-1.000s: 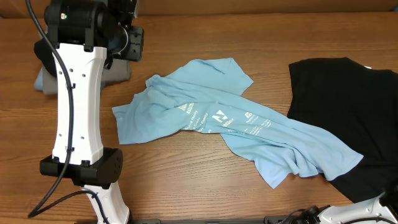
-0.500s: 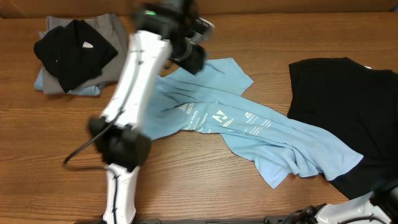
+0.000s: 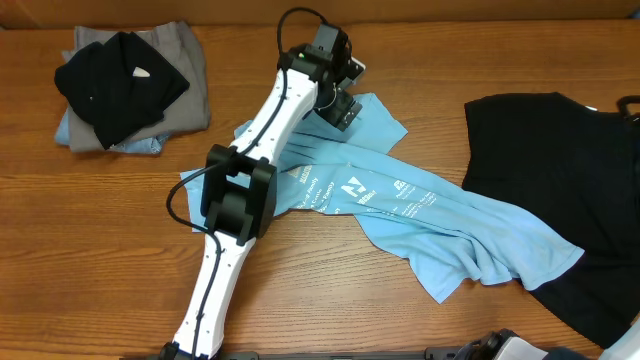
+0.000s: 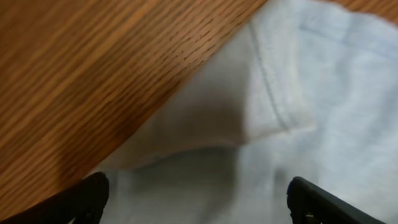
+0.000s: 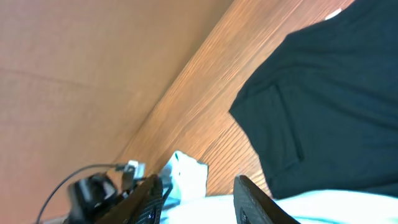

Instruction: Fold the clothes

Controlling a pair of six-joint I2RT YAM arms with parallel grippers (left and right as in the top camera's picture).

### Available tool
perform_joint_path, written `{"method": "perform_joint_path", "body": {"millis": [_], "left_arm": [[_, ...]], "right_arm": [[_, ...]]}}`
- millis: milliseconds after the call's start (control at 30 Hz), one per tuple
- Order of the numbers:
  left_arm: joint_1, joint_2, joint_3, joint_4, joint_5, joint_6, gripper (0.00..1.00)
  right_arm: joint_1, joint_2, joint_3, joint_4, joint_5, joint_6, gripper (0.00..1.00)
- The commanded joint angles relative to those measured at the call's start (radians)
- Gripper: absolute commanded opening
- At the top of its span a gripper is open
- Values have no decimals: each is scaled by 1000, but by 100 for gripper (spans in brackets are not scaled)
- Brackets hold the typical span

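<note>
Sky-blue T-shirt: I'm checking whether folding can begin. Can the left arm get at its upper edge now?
Probably yes: the left end effector hangs open right above the sky-blue T-shirt's upper hem, and nothing lies over that edge.

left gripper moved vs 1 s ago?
Yes. In the overhead view the left gripper went from over the folded pile rightward to the upper edge of the sky-blue T-shirt, jaws open.

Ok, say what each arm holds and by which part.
Nothing. Left gripper, jaws open, over the blue T-shirt hem; right gripper, jaws open, empty.
</note>
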Motion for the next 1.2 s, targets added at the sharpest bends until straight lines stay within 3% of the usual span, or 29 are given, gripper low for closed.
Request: {"method": "perform_joint_path", "body": {"millis": [0,100,167,200,233,467,733,867,1167], "left_arm": [[4,59,6,15,-23,22,89],[6,84,6,16,-26,19,62],[10,91,6,17,-45,16,32],[13,92,6,17,-73,-6,10],[16,91,6,19,-100,-30,4],[81,6,167,-106,-236,-109,4],[220,-115,290,-196,-544,-210,4],[283,-142,291,-215,-526,-237,4],[352,-147,291,-274,-548,-453,4]], "right_arm": [[8,0,13,-42,-1,-24,41],[8,0,12,-77,16,-51,41],[8,0,12,-94,48,-52,41],[8,0,8,-99,71,-51,41],[8,0,5,-102,83,-50,41],[8,44,-98,-99,167,-27,40],[8,127,-368,15,222,3,40],[8,148,-509,113,243,26,40],[8,185,-803,295,373,232,41]]}}
